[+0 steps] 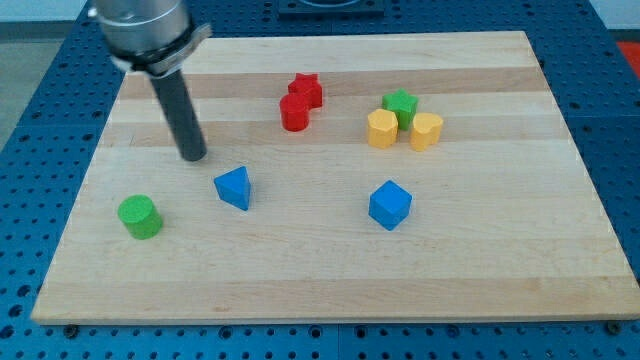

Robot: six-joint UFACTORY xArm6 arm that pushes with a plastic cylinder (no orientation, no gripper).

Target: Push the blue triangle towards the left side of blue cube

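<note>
risk here comes mostly from the angle of approach. my tip (193, 155) stands on the desk (330, 290) just up and to the view's left of the blue triangle (233, 187), near it but apart, with a small strip of bare wood between them. the blue cube (390, 205) lies well to the view's right of the triangle and a little lower, with open wood between the two. there is no claw on this arm, only the dark rod, so nothing can be open, closed or gripping; the block can only be shoved.

from where the tip is now, i judge that a straight push would send the triangle down and to the right, so it may slide toward the view's bottom and miss the cube's left side. the triangle has slanted faces, so a contact away from its middle could turn it, or let it slip off the rod. a push that goes too long could knock the cube itself and move the goal.

the green cylinder (139, 216) sits to the view's lower left, away from the path. the red blocks (299, 102) and the group of two yellow blocks (403, 130) with a green star (400, 102) are near the view's top, also apart from the path, so i think they are in small danger only.
</note>
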